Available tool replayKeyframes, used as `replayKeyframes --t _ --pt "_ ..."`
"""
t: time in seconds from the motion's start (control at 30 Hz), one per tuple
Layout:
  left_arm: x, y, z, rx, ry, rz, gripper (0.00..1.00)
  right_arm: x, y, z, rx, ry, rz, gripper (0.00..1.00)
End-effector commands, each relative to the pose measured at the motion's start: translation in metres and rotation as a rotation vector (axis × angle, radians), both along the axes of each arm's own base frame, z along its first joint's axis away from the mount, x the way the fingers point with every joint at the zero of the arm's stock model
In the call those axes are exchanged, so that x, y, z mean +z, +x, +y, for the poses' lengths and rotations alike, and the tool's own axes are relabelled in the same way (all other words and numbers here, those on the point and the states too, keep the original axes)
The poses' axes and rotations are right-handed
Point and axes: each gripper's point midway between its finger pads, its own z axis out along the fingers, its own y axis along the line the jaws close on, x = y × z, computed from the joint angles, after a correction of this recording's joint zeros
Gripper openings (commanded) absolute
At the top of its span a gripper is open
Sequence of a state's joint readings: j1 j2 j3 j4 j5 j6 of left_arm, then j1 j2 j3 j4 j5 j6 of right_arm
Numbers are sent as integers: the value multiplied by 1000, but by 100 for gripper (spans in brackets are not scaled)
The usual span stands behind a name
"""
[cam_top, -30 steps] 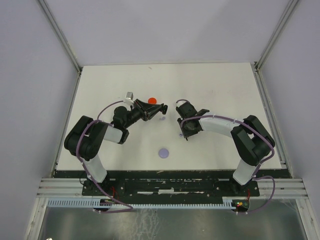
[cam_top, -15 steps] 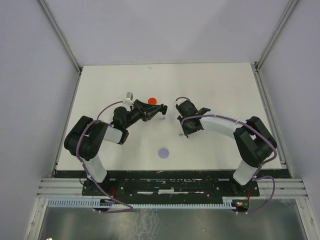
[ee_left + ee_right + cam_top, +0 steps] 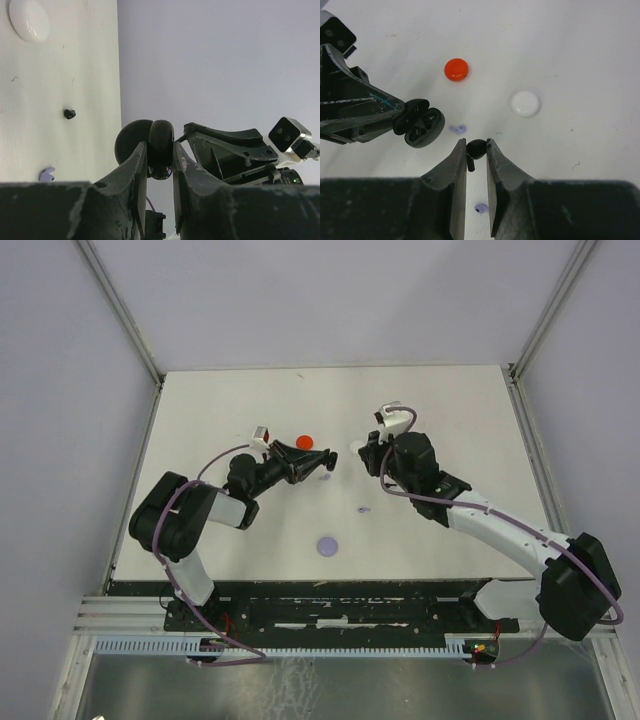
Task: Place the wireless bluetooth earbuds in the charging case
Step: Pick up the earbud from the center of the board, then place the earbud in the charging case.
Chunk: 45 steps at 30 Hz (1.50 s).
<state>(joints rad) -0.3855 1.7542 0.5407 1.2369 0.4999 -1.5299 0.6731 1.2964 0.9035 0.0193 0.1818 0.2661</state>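
While the left gripper (image 3: 160, 161) is clamping the black charging case (image 3: 420, 127) between its fingers, we are seeing that case held above the white table (image 3: 450, 400) with its lid swung open, both halves showing in the right wrist view. The right gripper (image 3: 476, 151) is hanging just beside the case, its jaws drawn in and pinching a black earbud (image 3: 477, 146) at the fingertips, with the stem pointing down between them. The held bud and the open case are sitting close together but not touching.

On the table we are finding a lavender earbud (image 3: 458, 129) lying just past the case, and a second lavender earbud (image 3: 480, 208) showing between the right fingers, nearer that camera. In the left wrist view, another black earbud (image 3: 69, 113) is lying on the table on its own. A red disc (image 3: 456, 69) and a white disc (image 3: 525, 103) are resting farther out, well apart from each other.
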Motion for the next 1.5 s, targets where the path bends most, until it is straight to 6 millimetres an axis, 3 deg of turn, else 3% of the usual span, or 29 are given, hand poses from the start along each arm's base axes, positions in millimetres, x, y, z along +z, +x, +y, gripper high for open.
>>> replayKeyframes --t 0.0,0.13,0.17,0.57,1.47 --pt "24 -1 -7 -21 -70 -20 3 52 11 15 43 164 -260 1" --pt "25 -1 -15 -39 -87 1 3 58 9 19 77 220 -356 1" --pt "26 -1 -17 -43 -93 7 3 67 8 20 85 257 -412 1" --pt "30 -3 -34 -81 -145 32 3 67 -1 38 215 284 -588 1" --pt "51 1 -37 -84 -160 1 3 25 -8 39 263 212 -518 1"
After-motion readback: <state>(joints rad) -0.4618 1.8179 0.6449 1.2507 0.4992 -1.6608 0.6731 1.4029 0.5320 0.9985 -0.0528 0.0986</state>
